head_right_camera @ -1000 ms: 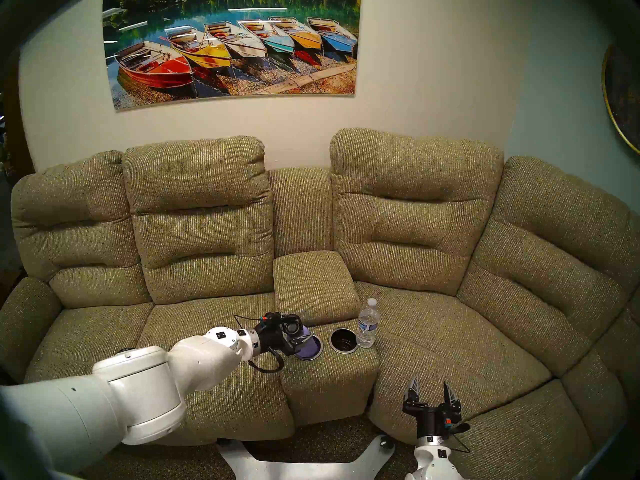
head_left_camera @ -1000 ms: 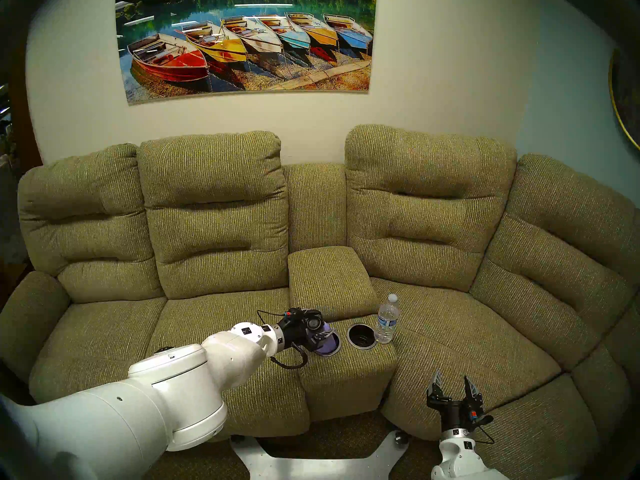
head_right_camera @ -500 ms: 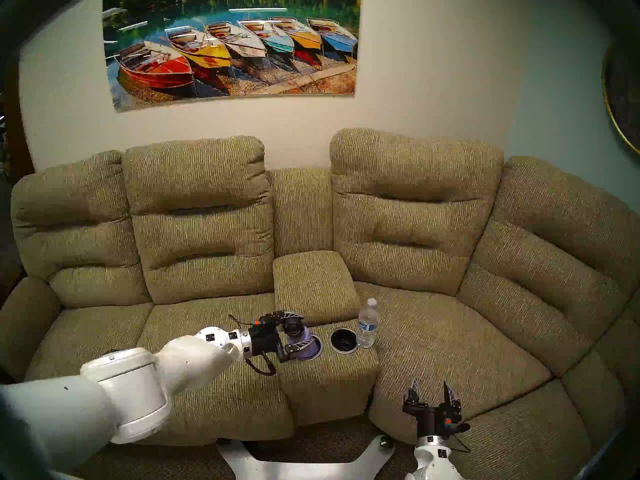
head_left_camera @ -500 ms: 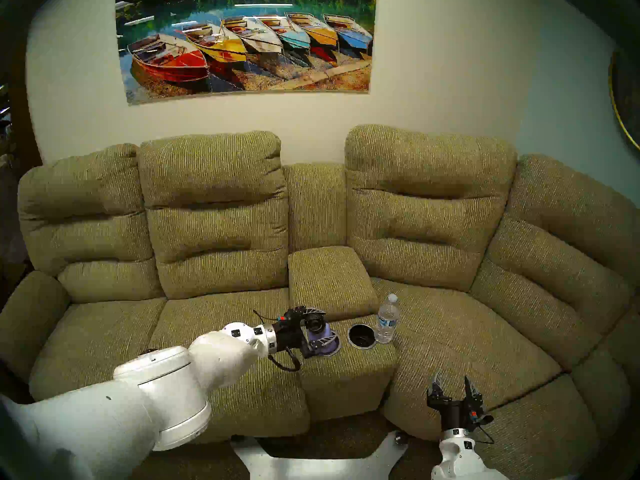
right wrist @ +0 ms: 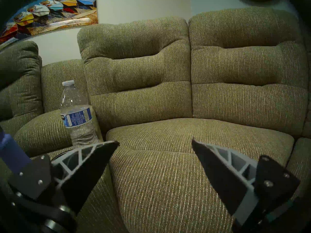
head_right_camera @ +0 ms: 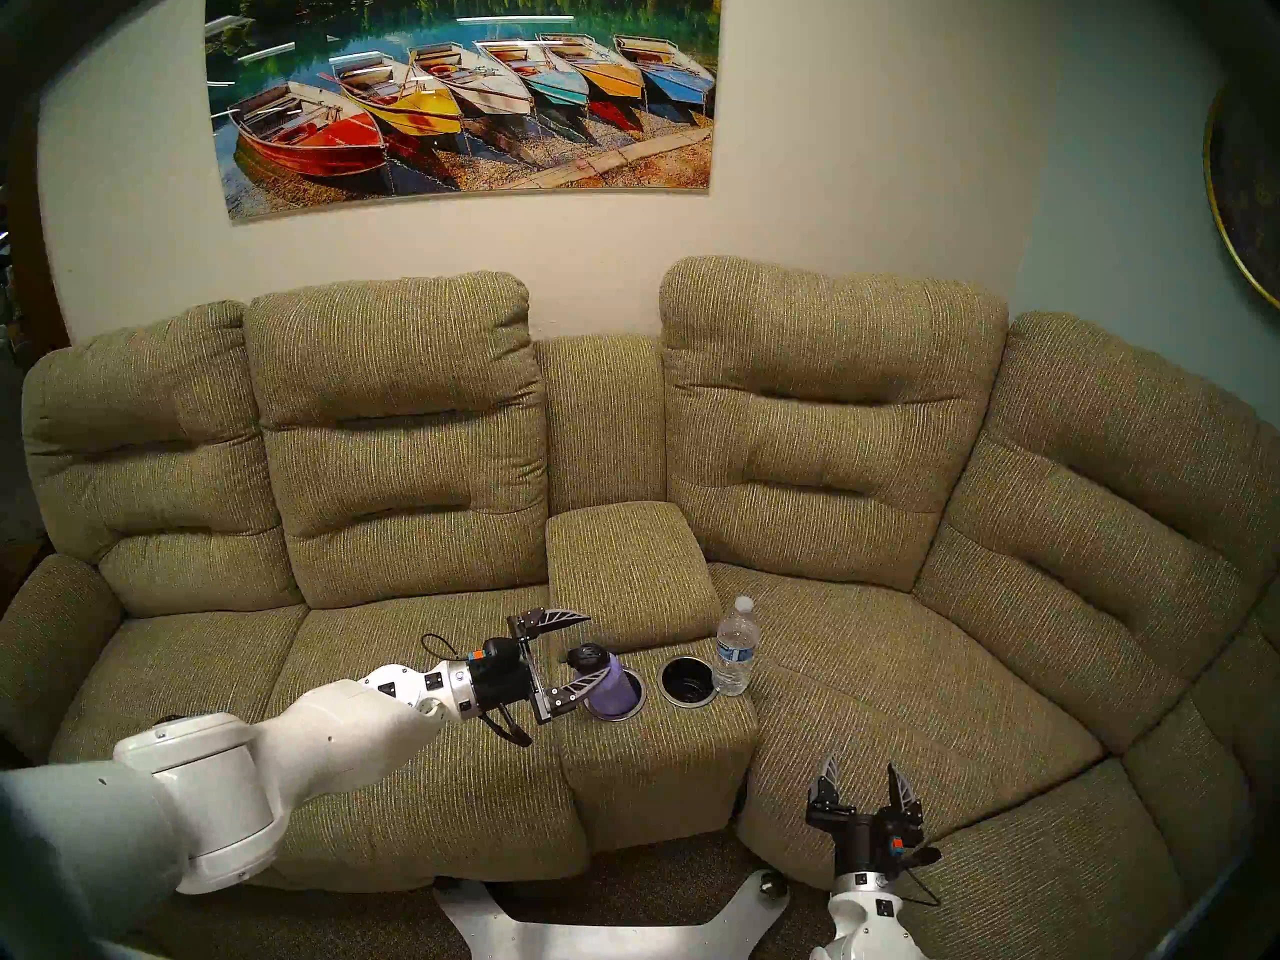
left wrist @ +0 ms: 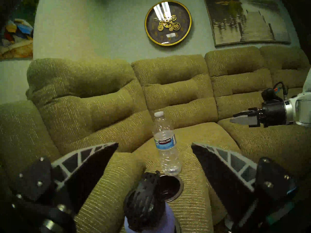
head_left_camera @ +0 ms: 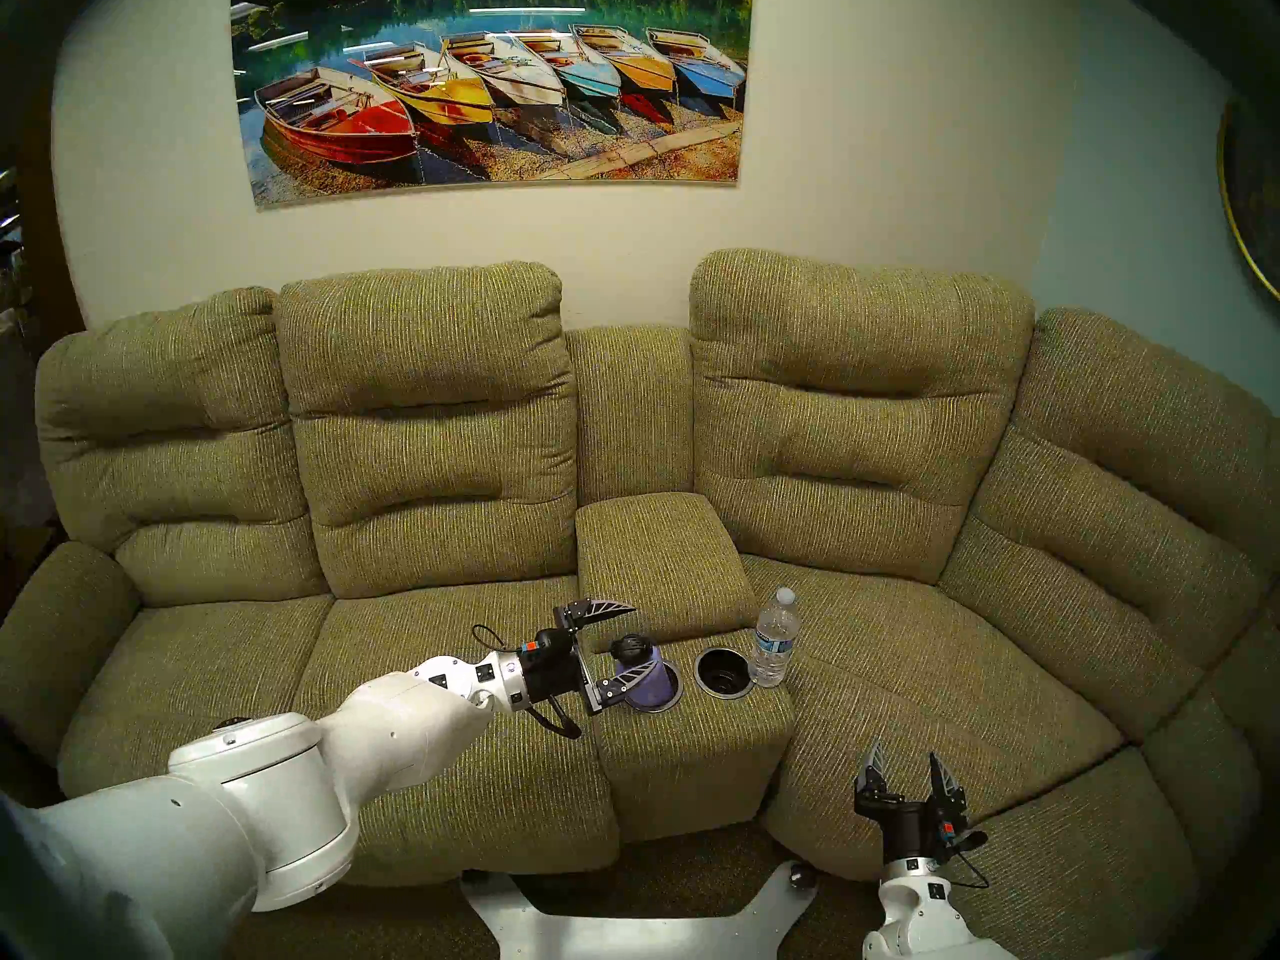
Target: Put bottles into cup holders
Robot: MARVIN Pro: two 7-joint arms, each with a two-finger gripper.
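Released and backing off: the left gripper [head_left_camera: 634, 638], clamped around the lavender flask [head_left_camera: 649, 681] a second ago, now has its fingers spread wide with nothing between them, and the arm has pulled back toward nine o'clock. One finger [head_left_camera: 601, 609] rides high above the seat; the other [head_left_camera: 634, 678] sits low, just at the flask's nine o'clock side, and whether it touches the metal is hard to call from the head view. The flask stands in the left cup holder [head_left_camera: 670, 697], leaning a little, its black cap [left wrist: 145, 200] filling the foreground of the left wrist view. At the flask's three o'clock, just beside it, the right cup holder [head_left_camera: 722, 673] shows its dark ribbed well. Right against that rim, at its three o'clock, the clear water bottle [head_left_camera: 772, 636] stands upright on the console [head_left_camera: 692, 758], white cap up, blue label [left wrist: 165, 141] facing the left wrist camera. Well apart, down at five o'clock, the right gripper [head_left_camera: 907, 768] hovers over the sofa [head_left_camera: 935, 695] seat, fingers parted and holding nothing, unchanged from before. A boat picture [head_left_camera: 492, 79] hangs at twelve o'clock.
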